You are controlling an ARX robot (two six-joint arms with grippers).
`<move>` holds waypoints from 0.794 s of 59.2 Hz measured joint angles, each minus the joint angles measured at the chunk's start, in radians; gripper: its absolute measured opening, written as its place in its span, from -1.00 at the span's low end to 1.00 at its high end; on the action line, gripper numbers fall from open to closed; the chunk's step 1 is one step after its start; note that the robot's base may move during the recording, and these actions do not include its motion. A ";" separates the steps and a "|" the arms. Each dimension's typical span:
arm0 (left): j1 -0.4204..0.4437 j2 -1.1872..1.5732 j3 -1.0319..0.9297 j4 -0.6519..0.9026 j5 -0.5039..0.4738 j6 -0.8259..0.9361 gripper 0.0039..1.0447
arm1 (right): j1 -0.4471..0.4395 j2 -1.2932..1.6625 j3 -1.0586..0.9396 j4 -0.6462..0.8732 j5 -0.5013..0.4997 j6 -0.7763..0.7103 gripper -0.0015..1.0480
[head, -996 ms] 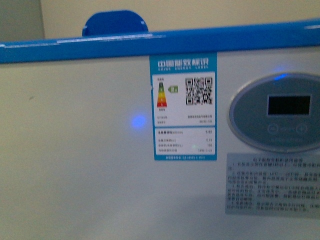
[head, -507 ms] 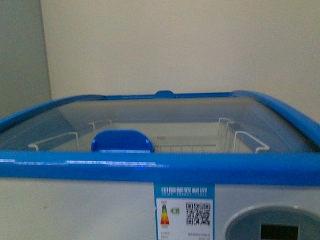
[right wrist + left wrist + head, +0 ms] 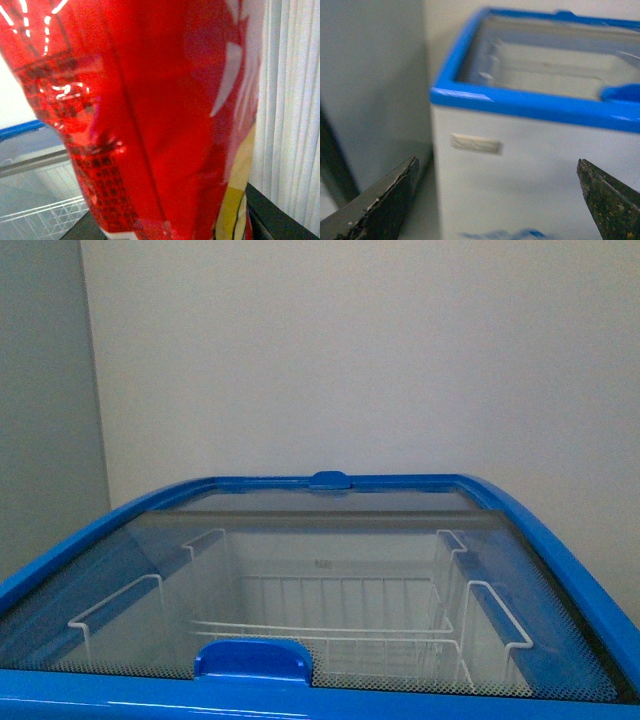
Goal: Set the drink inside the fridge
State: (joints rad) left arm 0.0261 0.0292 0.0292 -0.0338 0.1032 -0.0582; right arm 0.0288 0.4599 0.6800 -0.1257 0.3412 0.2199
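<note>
The drink [image 3: 150, 115] fills the right wrist view, showing its red wrap label with white marks and a yellow part. My right gripper [image 3: 182, 225] is shut on it, with dark fingers [image 3: 280, 220] at either side. The fridge [image 3: 560, 570] is a white chest with a blue top rim. Its sliding glass lid [image 3: 330, 560], with a blue handle [image 3: 252, 658], lies over white wire baskets [image 3: 330, 625]. My left gripper [image 3: 497, 200] is open and holds nothing. It faces the fridge's white front wall [image 3: 530, 165] near a corner, below the rim. Neither arm shows in the front view.
A grey-white surface [image 3: 40, 390] stands left of the fridge, also a grey-white surface [image 3: 370, 75] in the left wrist view. A cream wall [image 3: 350, 360] is behind. White vertical blinds [image 3: 295, 100] hang beside the drink. The fridge's rim [image 3: 20, 130] and a basket [image 3: 40, 215] show past the bottle.
The front view has risen from the fridge's front wall, with its energy label and control panel, to above the rim, looking down on the glass lid and baskets.
</note>
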 joint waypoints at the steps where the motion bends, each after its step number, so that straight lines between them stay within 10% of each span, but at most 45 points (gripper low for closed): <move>1: 0.021 0.031 0.009 -0.005 0.060 -0.037 0.85 | 0.000 0.000 0.000 0.000 0.000 0.000 -0.19; 9: 0.032 0.432 0.093 0.296 0.298 -0.200 0.85 | 0.000 -0.001 0.000 0.000 0.000 0.000 -0.19; 20: -0.057 1.004 0.375 0.696 0.457 0.046 0.85 | 0.000 -0.001 0.000 0.000 0.003 0.000 -0.19; 47: -0.253 1.513 0.871 0.349 0.731 1.127 0.85 | 0.000 -0.001 0.000 0.000 0.003 0.000 -0.19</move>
State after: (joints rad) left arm -0.2268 1.5425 0.8997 0.3149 0.8345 1.0687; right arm 0.0292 0.4591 0.6800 -0.1257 0.3443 0.2203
